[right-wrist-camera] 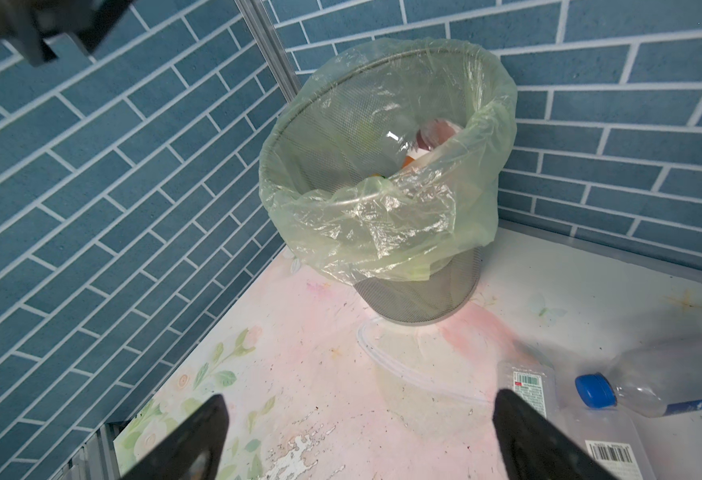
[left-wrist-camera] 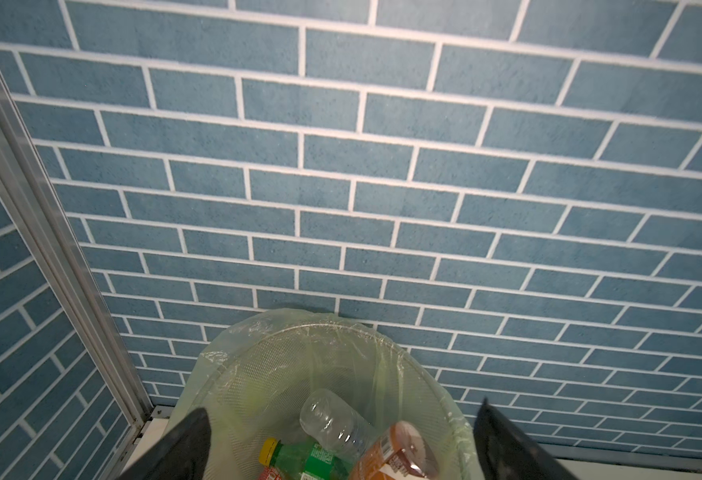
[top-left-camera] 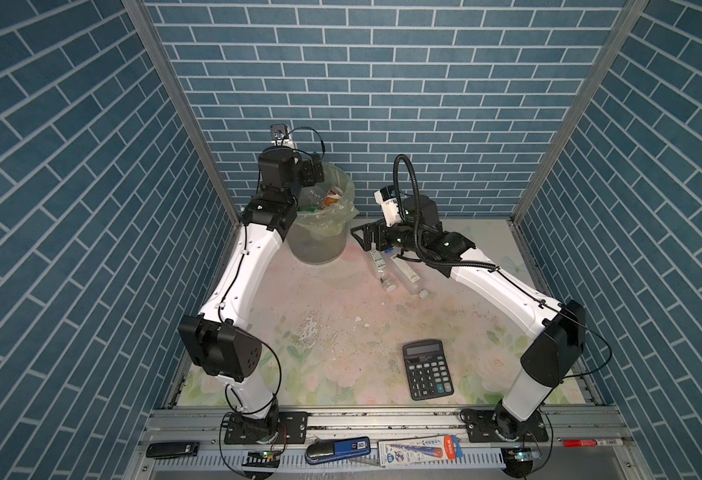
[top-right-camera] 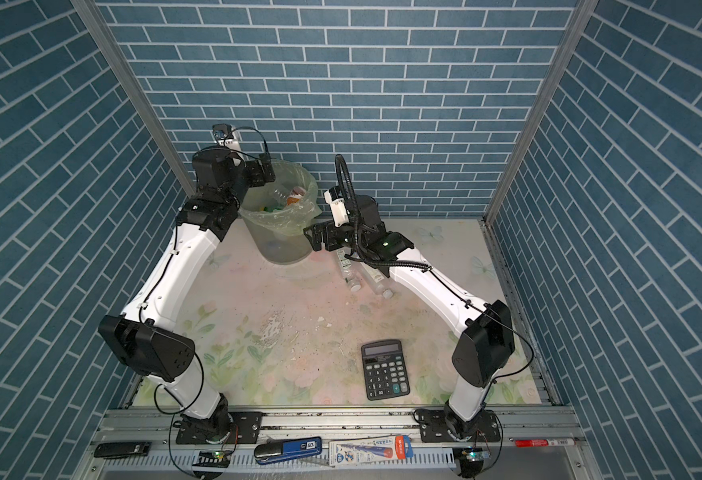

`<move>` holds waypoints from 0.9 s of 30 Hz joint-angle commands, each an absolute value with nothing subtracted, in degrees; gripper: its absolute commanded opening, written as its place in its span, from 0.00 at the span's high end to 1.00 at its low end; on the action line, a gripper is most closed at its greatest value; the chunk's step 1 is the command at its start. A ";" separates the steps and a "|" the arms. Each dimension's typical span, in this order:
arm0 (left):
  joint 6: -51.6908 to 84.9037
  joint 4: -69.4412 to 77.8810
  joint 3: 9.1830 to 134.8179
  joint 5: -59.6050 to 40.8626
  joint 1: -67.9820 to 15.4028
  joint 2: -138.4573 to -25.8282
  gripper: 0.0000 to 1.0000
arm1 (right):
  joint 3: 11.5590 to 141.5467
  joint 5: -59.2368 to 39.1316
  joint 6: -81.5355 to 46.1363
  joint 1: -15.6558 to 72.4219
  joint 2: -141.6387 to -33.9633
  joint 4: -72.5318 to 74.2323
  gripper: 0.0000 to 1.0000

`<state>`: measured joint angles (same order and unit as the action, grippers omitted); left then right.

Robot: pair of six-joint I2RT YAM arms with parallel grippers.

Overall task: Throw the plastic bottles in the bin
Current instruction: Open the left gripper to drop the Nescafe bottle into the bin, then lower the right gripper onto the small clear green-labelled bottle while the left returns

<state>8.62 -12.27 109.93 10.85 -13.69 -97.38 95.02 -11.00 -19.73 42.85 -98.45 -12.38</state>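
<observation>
The bin (top-left-camera: 320, 245), mesh with a pale green bag over its rim, stands at the back left in both top views (top-right-camera: 284, 245). My left gripper (left-wrist-camera: 343, 407) hangs open above its mouth, with nothing between the fingers. Below it, inside the bin (left-wrist-camera: 299, 328), lie a clear bottle (left-wrist-camera: 332, 424), a green one (left-wrist-camera: 307, 457) and a brown one (left-wrist-camera: 395, 453). My right gripper (right-wrist-camera: 359, 397) is open and empty, high over the table right of the bin (right-wrist-camera: 382, 232). Below it lie plastic bottles: a blue-capped one (right-wrist-camera: 648, 382) and two clear labelled ones (top-left-camera: 378, 266) (top-left-camera: 407, 278).
A black calculator (top-left-camera: 428, 368) lies at the front right of the flowered table. The brick back wall and a metal corner post stand close behind the bin. A stapler (top-left-camera: 336, 449), a pen pack (top-left-camera: 419, 449) and a red marker (top-left-camera: 594, 442) rest on the front rail.
</observation>
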 commanded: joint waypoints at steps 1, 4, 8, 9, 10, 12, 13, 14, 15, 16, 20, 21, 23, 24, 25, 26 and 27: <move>11.07 -14.01 110.76 8.16 -13.71 -95.83 0.01 | 92.99 -10.99 -21.05 42.63 -95.21 -11.06 0.01; 13.07 -14.52 109.28 6.68 -13.80 -94.53 0.01 | 91.53 -10.21 -20.92 42.30 -94.18 -11.07 0.01; 15.29 -14.24 105.85 4.39 -14.21 -92.31 0.01 | 88.76 -9.51 -21.14 41.35 -92.35 -10.57 0.01; 15.96 -14.16 104.74 3.81 -14.40 -91.70 0.01 | 88.05 -9.42 -21.23 40.97 -91.91 -10.56 0.01; 16.58 -13.99 103.46 3.25 -14.70 -91.01 0.01 | 87.21 -9.27 -21.27 40.59 -91.49 -10.63 0.01; 17.44 -13.22 101.00 2.24 -15.43 -89.91 0.01 | 85.57 -9.07 -21.36 39.87 -90.58 -10.63 0.01; 17.66 -12.81 99.54 2.03 -15.99 -89.36 0.01 | 84.68 -8.86 -21.37 39.43 -90.13 -10.67 0.01; 17.43 -12.72 98.59 2.11 -16.67 -89.06 0.01 | 83.91 -8.59 -21.49 39.08 -89.73 -10.67 0.01; 17.13 -12.82 97.61 2.42 -17.44 -88.65 0.01 | 83.04 -8.32 -21.66 38.75 -89.21 -10.60 0.01; 17.01 -13.00 96.67 2.72 -18.11 -88.31 0.01 | 82.08 -8.05 -21.83 38.34 -88.79 -10.50 0.01; 18.11 -11.94 92.29 2.07 -20.52 -86.44 0.01 | 78.34 -7.19 -22.63 36.97 -87.05 -10.21 0.01; 18.34 -11.79 91.02 1.94 -21.30 -85.79 0.01 | 77.46 -7.12 -22.68 36.67 -86.84 -10.36 0.01; 19.54 -11.08 88.13 1.48 -22.55 -84.64 0.01 | 75.90 -7.13 -22.68 36.09 -86.50 -10.73 0.01; 20.34 -10.47 86.31 0.81 -23.15 -84.04 0.01 | 74.66 -7.12 -22.63 35.91 -86.25 -10.64 0.01; 21.17 -10.28 84.76 0.22 -23.76 -83.66 0.01 | 73.55 -7.19 -22.66 35.79 -86.14 -10.51 0.01; 21.92 -10.30 83.54 -0.11 -24.32 -83.42 0.01 | 72.75 -7.38 -22.67 35.69 -86.19 -10.49 0.01; 22.72 -10.24 82.03 -0.69 -24.82 -83.15 0.01 | 71.92 -7.78 -22.76 35.60 -86.27 -10.55 0.01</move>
